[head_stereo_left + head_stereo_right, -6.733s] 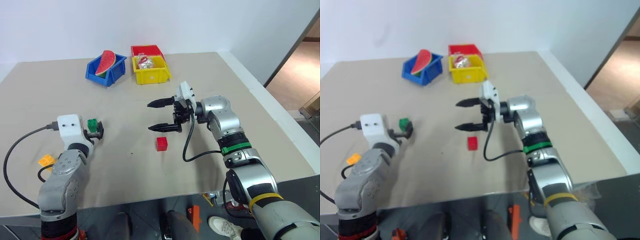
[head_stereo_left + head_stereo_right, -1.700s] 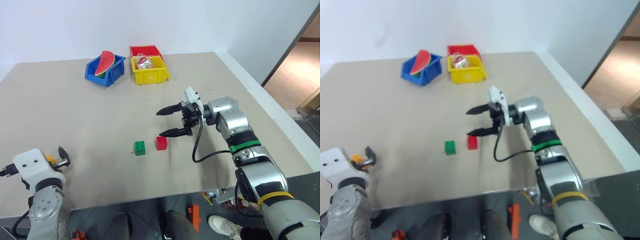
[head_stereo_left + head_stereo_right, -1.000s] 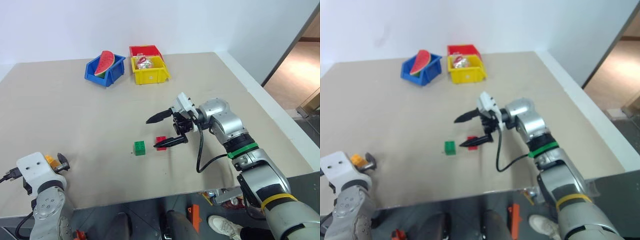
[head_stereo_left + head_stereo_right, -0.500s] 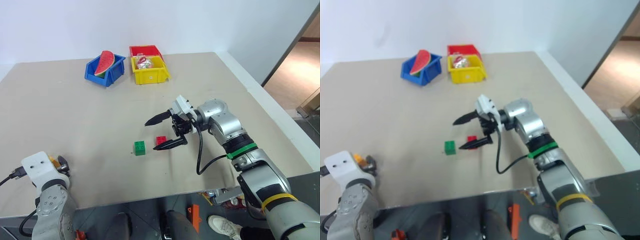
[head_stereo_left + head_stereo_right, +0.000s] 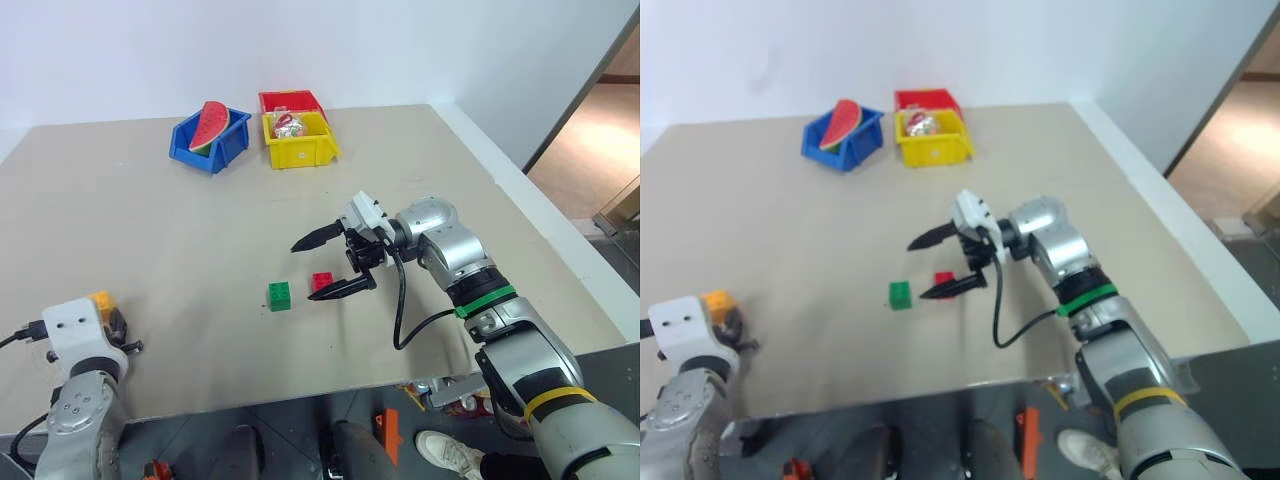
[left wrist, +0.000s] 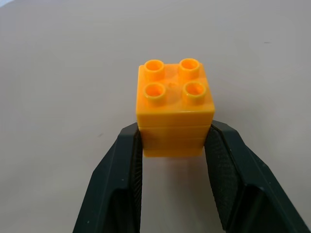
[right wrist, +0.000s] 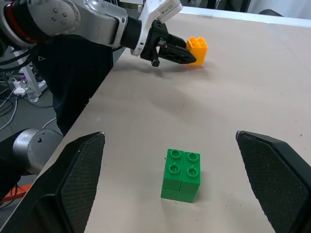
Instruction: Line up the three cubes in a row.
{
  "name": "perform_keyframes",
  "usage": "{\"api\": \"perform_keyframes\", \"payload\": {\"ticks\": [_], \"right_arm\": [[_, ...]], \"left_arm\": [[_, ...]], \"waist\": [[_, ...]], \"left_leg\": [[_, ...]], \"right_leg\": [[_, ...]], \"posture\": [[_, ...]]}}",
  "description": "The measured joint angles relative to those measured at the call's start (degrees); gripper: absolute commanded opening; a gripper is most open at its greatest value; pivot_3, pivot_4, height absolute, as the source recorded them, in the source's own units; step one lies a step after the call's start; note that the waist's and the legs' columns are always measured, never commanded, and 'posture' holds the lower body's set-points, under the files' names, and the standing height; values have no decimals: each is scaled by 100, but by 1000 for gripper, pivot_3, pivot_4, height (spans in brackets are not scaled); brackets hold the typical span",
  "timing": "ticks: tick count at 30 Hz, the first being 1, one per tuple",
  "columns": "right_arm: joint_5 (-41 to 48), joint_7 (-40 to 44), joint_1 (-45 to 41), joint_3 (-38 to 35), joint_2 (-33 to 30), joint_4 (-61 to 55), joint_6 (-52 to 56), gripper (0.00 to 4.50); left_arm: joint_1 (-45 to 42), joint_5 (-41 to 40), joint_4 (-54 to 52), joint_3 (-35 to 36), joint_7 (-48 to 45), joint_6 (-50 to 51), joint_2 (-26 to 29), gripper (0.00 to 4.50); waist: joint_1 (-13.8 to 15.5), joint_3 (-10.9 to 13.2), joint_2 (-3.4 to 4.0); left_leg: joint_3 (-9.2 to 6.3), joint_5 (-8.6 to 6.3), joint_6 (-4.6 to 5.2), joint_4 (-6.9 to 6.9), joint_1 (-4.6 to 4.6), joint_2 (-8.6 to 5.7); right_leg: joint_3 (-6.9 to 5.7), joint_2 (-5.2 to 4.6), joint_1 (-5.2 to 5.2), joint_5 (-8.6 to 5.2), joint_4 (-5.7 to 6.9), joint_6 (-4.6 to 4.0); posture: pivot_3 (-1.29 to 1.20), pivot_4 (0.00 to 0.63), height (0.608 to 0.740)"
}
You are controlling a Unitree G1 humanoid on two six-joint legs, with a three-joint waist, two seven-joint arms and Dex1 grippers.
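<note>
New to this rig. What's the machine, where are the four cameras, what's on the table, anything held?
It is a two-armed humanoid robot. Two pictures come from its head, looking down over the table; the other two come from cameras on each wrist. The left tool is shut on the orange cube. The right tool hangs open over the red cube, with the green cube beside it. At the far edge stand a blue bin with a watermelon slice, a yellow bin and a red bin.

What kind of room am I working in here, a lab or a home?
Most likely a lab or test room: a plain beige table against a bare white wall, sorting bins holding a toy watermelon slice, and loose cables beside the table.
</note>
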Motion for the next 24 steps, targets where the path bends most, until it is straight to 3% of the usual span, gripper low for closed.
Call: {"api": "perform_keyframes", "payload": {"ticks": [2,4,5,13,24], "right_arm": [[-31,1,0,-43,7,0,-1,4500],[-69,2,0,-56,13,0,0,4500],[-74,2,0,-59,13,0,0,4500],[-195,4,0,-142,16,1,2,4500],[-320,0,18,-359,-36,-59,211,4500]], "left_arm": [[-28,-167,110,5,-352,-76,214,1271],[-53,-298,370,-175,-1111,-260,927,1271],[-67,-328,402,-194,-1242,-301,1030,1271],[-284,-778,935,-1265,-3935,-1307,2616,1271],[-1583,-826,2801,-1879,-6097,-2468,3506,1271]], "waist": [[0,0,0],[1,1,-1],[1,1,-1],[5,2,0],[15,5,6]], "left_leg": [[1,0,0,0,0,0],[-2,0,0,-2,0,3],[-1,0,0,-2,0,3],[9,-7,-11,-12,-3,10],[5,-7,-11,-25,-3,20]], "right_leg": [[0,-1,0,-1,0,-1],[-4,1,-3,-3,0,-7],[-4,1,-3,-5,0,-9],[-3,-3,-9,-14,-5,-17],[-18,7,-14,-21,0,-27]], "posture": [[0,150,740],[0,150,740],[0,150,740],[0,150,740],[0,150,740]]}}
